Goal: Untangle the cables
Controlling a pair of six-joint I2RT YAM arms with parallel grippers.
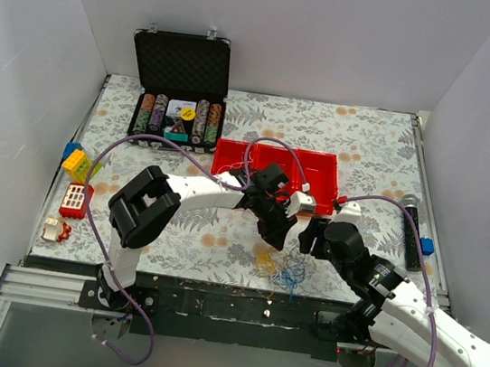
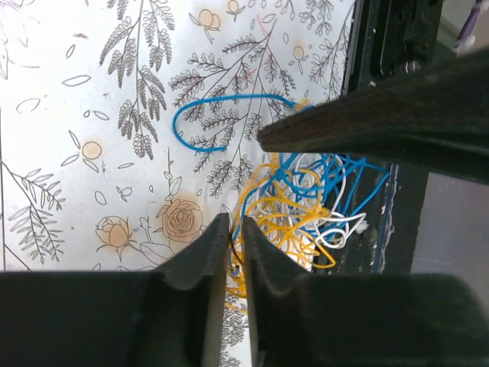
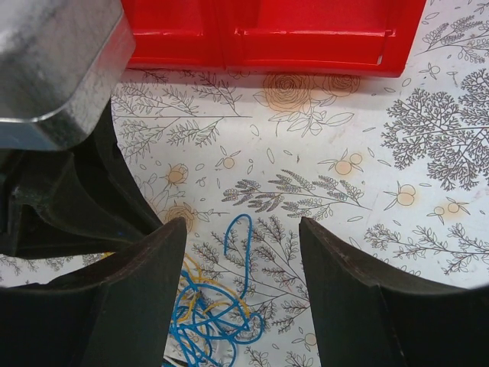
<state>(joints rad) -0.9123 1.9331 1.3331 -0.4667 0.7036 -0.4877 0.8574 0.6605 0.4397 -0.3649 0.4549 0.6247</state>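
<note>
The cables [image 1: 284, 272] are a small tangle of thin blue, yellow-orange and white wires near the table's front edge. In the left wrist view the cables [image 2: 306, 195] lie just past my fingertips, with a blue loop stretching away to the left. My left gripper [image 2: 231, 229] is shut, with a yellow-orange strand pinched in the narrow slit between the jaws. It hangs over the tangle [image 1: 276, 236]. My right gripper [image 3: 241, 229] is open, its fingers either side of a blue loop [image 3: 243, 245] on the cloth, not touching it. It sits right beside the left one [image 1: 306, 240].
A red tray [image 1: 275, 165] lies just behind both grippers and also shows in the right wrist view [image 3: 306, 30]. An open case of poker chips [image 1: 179, 83] stands at the back left. Toy bricks [image 1: 76, 183] lie at the left edge, a black bar [image 1: 412, 230] at the right.
</note>
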